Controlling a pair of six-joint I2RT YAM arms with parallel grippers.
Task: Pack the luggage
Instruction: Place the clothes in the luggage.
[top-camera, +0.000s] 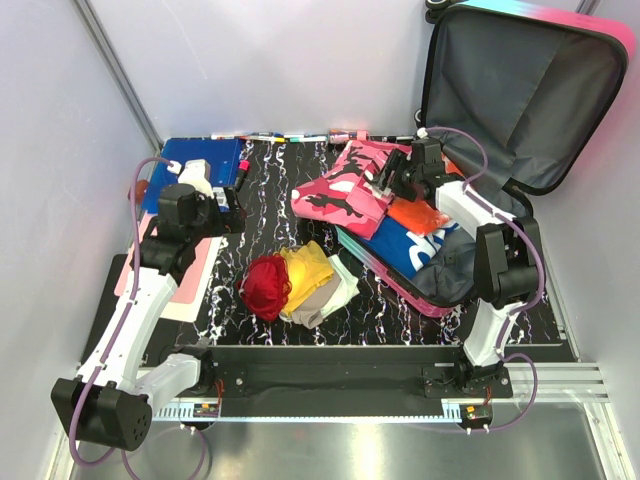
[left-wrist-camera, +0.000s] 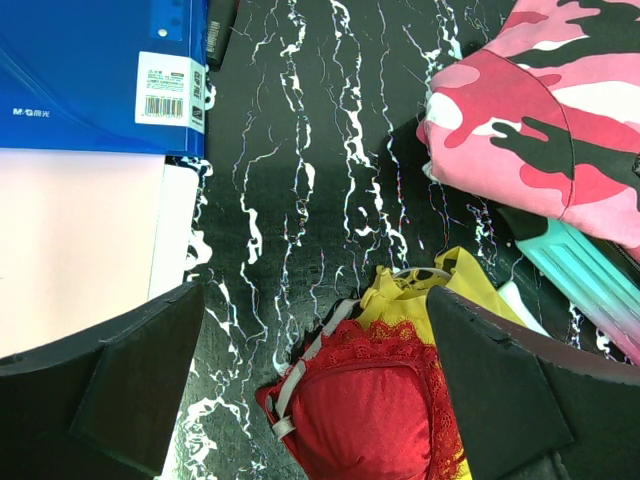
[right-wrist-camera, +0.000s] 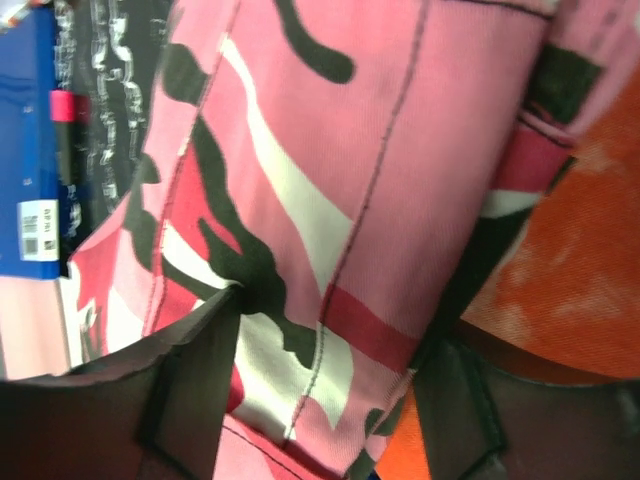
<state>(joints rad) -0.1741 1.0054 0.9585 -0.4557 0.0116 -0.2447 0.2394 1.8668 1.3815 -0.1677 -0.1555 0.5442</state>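
Observation:
The luggage (top-camera: 388, 272) lies open at the right, its grey-lined lid (top-camera: 520, 90) standing up; blue and orange clothes lie in its base. A pink camouflage garment (top-camera: 340, 190) lies across its left rim and the table. My right gripper (top-camera: 383, 182) is open and pressed onto that garment (right-wrist-camera: 330, 180), one finger (right-wrist-camera: 190, 390) on each side of a stretch of the cloth. My left gripper (top-camera: 238, 208) is open and empty above the black marbled mat, with a red bra (left-wrist-camera: 370, 410) below it between the fingers.
A pile of red (top-camera: 265, 285), yellow (top-camera: 305, 265) and beige clothes lies mid-table. A blue folder (top-camera: 190, 165) and a pale pink sheet (top-camera: 185, 285) lie at the left. Markers (top-camera: 270, 137) line the mat's far edge. The luggage's teal rim (left-wrist-camera: 590, 280) shows in the left wrist view.

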